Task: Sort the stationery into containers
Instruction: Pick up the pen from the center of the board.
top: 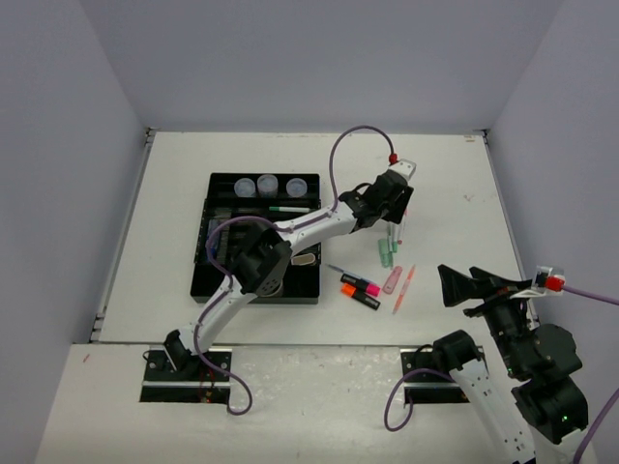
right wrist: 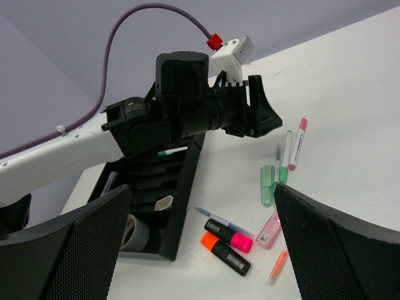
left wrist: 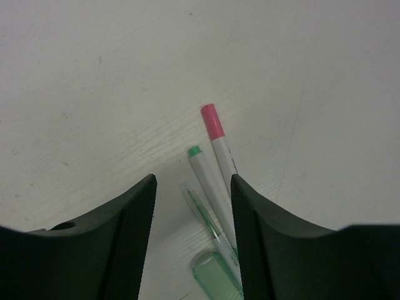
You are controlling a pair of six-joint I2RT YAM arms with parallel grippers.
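Jaws of the left gripper [left wrist: 192, 187] stood part-open above the pens on the bench just right of the organiser tray [top: 306, 284], gripping nothing, while the right gripper [right wrist: 201, 194] hung wide and empty; pick-up was judged in hand, next requiring closure and carriage to a narrow slot.

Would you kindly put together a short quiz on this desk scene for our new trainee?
1. True or false: the three round tubs sit inside the black tray.
2. The left gripper hangs over: A, the pens; B, the round tubs; C, the black tray.
3. How many black-bodied highlighters lie on the table?
Key: 1 true; 2 A; 3 two.
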